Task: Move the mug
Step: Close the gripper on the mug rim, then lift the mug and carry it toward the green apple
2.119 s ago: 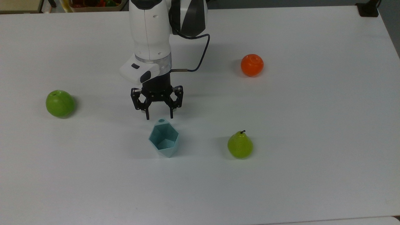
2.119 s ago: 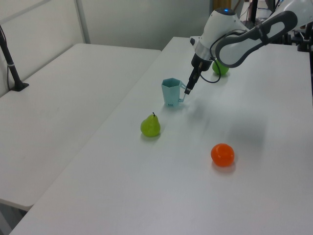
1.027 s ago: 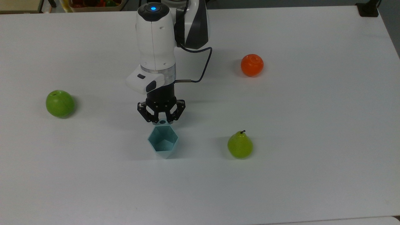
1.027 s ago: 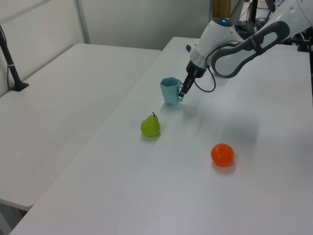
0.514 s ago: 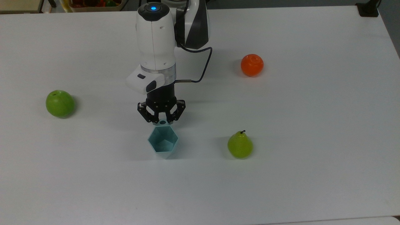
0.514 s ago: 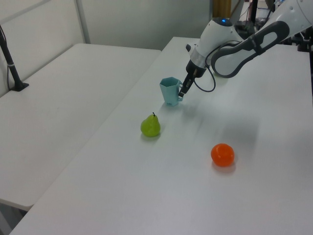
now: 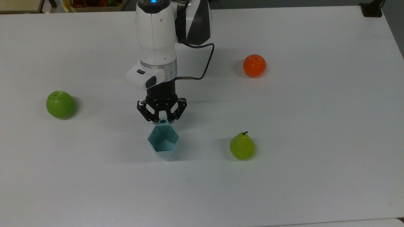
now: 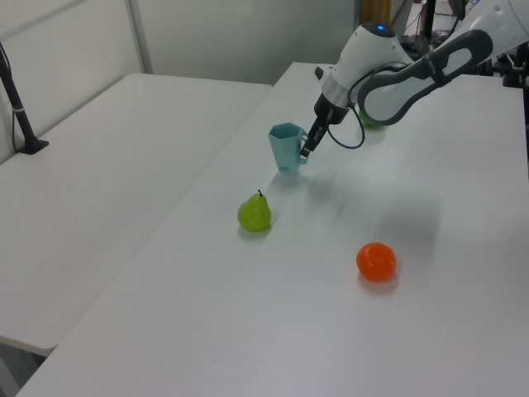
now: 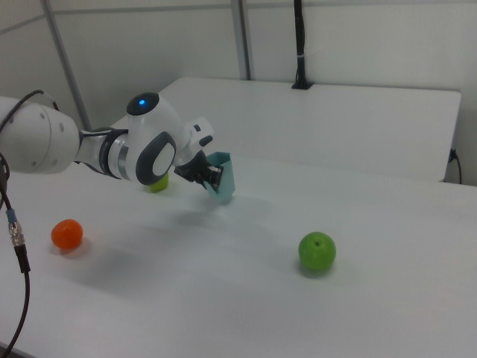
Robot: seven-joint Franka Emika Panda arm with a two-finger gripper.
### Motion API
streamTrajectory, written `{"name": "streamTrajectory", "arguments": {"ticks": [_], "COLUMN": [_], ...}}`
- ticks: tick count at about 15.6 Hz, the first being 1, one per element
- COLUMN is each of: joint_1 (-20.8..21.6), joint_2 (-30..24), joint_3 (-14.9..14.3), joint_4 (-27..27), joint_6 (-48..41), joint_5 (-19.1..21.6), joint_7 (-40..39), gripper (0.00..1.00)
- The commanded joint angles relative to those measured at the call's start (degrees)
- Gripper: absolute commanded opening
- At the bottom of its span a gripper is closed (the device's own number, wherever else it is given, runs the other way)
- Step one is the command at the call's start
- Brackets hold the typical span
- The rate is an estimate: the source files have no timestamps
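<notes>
Since the first earlier pictures the hand [image 7: 162, 120] has closed from a wide-open stance onto the handle of the mug [image 7: 163, 141]. The mug has since risen off the counter [image 7: 315, 126]; the left view shows it higher and tilted, shifted slightly toward the top view's left.

A white, flat surface [image 7: 315, 157] carries three fruits, well apart from each other. A round green apple [image 7: 60, 104] lies at the top view's left. A round orange fruit [image 7: 254, 65] lies toward the top view's upper right. A yellow-green pear with a dark stem [image 7: 242, 146] stands upright, nearer the lower edge of the top view.
</notes>
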Motion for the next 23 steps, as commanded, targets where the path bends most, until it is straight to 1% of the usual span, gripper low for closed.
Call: {"name": "streamTrajectory", "arguments": {"ticks": [1, 4, 7, 9, 11, 14, 19, 23], "joint_1": [0.15, 0.14, -0.03, -0.12, -0.38, -1.96, -4.16, -5.39], "joint_2": [-5.21, -11.62, -17.86, -21.91, -26.82, -34.21, -40.11, -40.65], "joint_3": [-0.06, -0.15, -0.06, -0.06, -0.15, -0.15, -0.76, -1.03], "joint_4": [-4.72, -10.35, -13.08, -15.79, -20.79, -28.27, -37.15, -40.77], "joint_6": [-0.11, -2.12, -9.32, -11.88, -11.98, -12.15, -12.07, -11.36], "joint_5": [0.51, 0.51, 0.51, 0.51, 0.6, 0.95, 1.04, 1.04], "joint_7": [0.2, -0.15, -0.41, -0.59, -2.51, -6.82, -12.1, -12.46], "gripper": [0.0, 0.0, 0.0, 0.0, 0.0, 0.0, 0.0, 0.0]}}
